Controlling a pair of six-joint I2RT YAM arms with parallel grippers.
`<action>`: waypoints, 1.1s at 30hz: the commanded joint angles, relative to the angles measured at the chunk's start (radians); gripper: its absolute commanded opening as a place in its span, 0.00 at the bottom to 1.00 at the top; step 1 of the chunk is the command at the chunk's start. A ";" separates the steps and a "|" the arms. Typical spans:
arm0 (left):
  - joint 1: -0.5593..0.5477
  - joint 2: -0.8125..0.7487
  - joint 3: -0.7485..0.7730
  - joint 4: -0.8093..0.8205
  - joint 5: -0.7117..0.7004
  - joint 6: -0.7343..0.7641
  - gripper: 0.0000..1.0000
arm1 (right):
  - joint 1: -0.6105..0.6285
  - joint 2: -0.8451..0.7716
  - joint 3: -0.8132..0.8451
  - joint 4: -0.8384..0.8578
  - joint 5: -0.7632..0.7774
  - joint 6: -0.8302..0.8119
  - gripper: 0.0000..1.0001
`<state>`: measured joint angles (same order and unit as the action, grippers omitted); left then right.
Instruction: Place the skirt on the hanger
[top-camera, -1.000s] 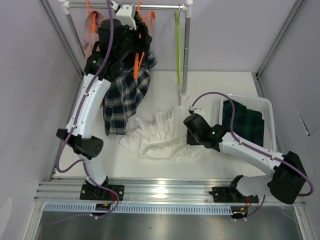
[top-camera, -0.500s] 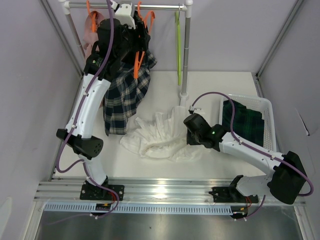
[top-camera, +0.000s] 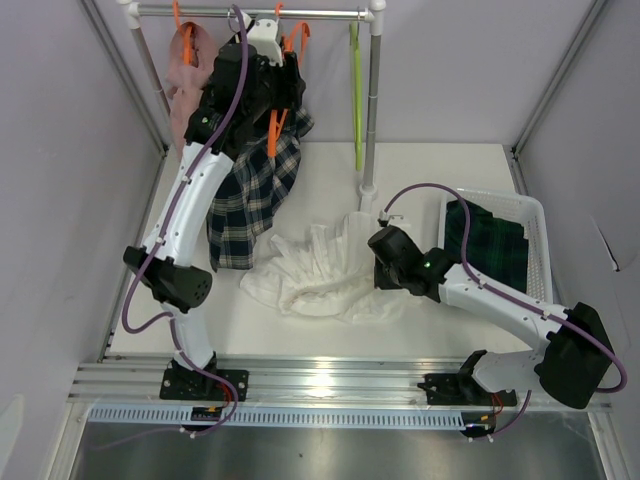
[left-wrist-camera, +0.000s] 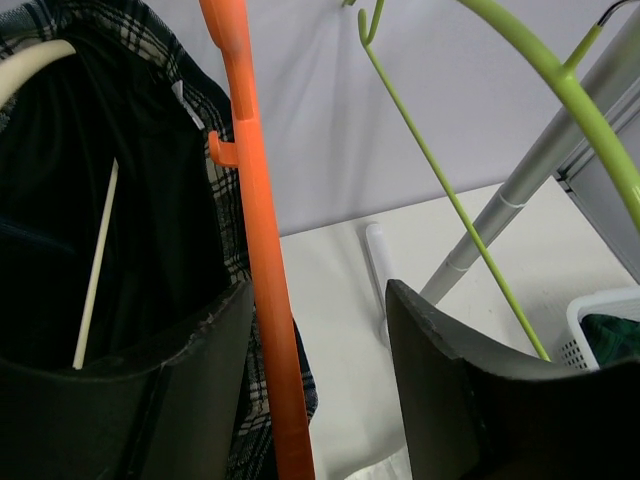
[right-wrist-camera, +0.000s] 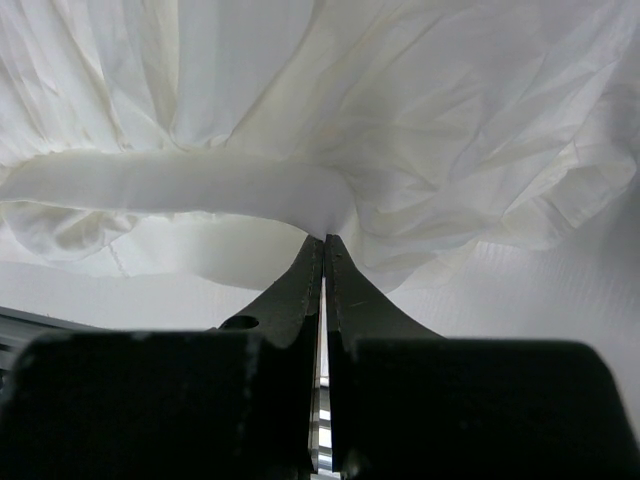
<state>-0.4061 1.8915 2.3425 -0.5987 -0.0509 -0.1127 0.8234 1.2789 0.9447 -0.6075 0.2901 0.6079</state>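
The dark green tartan skirt (top-camera: 490, 245) lies bunched in the white basket (top-camera: 535, 210) at the right; a corner of it shows in the left wrist view (left-wrist-camera: 612, 338). The lime-green hanger (top-camera: 356, 90) hangs from the rail at the back, empty, and shows in the left wrist view (left-wrist-camera: 445, 195). My left gripper (top-camera: 280, 90) is up at the rail, open (left-wrist-camera: 318, 300), with an orange hanger (left-wrist-camera: 262, 260) between its jaws, close to the left finger. My right gripper (top-camera: 378, 275) is shut on the edge of the white ruffled garment (right-wrist-camera: 324, 238).
The white ruffled garment (top-camera: 320, 275) is spread on the table's middle. A navy-and-white checked garment (top-camera: 250, 190) hangs on a cream hanger (left-wrist-camera: 35, 65) under my left arm. Orange hangers (top-camera: 295, 40) and a pink garment (top-camera: 185, 75) hang on the rail; its post (top-camera: 372, 110) stands beside the lime-green hanger.
My left arm has come down and shifted a little right toward the rail, bringing its wrist closer to the orange hangers. The right arm and the white garment have not moved.
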 joint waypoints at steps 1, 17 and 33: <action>0.007 -0.009 0.006 0.053 -0.013 0.005 0.59 | -0.007 -0.024 0.025 0.025 0.006 -0.016 0.00; 0.006 -0.015 0.046 0.056 -0.030 0.047 0.14 | -0.018 -0.029 0.016 0.032 -0.003 -0.019 0.00; 0.007 -0.054 0.055 0.132 0.017 0.028 0.00 | -0.027 -0.029 0.008 0.037 -0.008 -0.023 0.00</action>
<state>-0.4042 1.8912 2.3470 -0.5415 -0.0483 -0.0788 0.8024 1.2732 0.9447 -0.6006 0.2790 0.5976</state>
